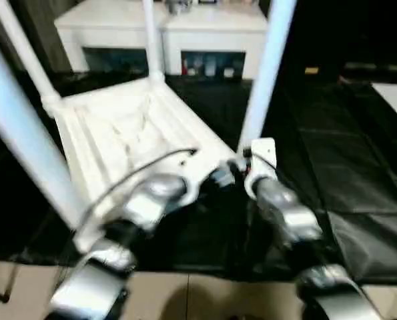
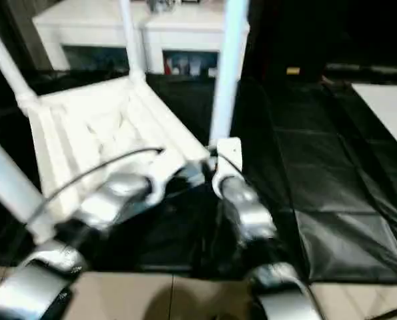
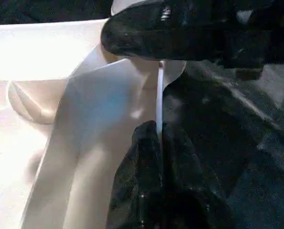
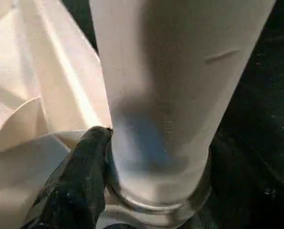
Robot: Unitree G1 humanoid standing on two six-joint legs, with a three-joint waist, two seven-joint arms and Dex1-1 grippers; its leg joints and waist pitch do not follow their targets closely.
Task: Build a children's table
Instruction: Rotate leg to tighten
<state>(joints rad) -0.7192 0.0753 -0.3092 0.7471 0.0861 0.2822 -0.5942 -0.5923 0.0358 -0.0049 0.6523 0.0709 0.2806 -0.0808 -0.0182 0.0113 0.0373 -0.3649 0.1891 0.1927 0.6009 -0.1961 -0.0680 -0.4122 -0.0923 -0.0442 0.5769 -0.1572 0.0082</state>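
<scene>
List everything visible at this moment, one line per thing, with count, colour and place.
tabletop: one, white, upside down with ribbed underside up, on the black mat.
legs: four, white, standing up from the tabletop's corners; the near-right one rises just beyond the right tool.
mat: one, black, spread over the floor under and to the right of the tabletop.
cabinet: one, white with dark glass doors, behind the tabletop.
floor: beige, along the near edge of the mat.
left tool: one, black, at the tabletop's near edge.
right tool: one, black, a finger against the base of the near-right leg.
forearms: two, silver, nearest the camera.
</scene>
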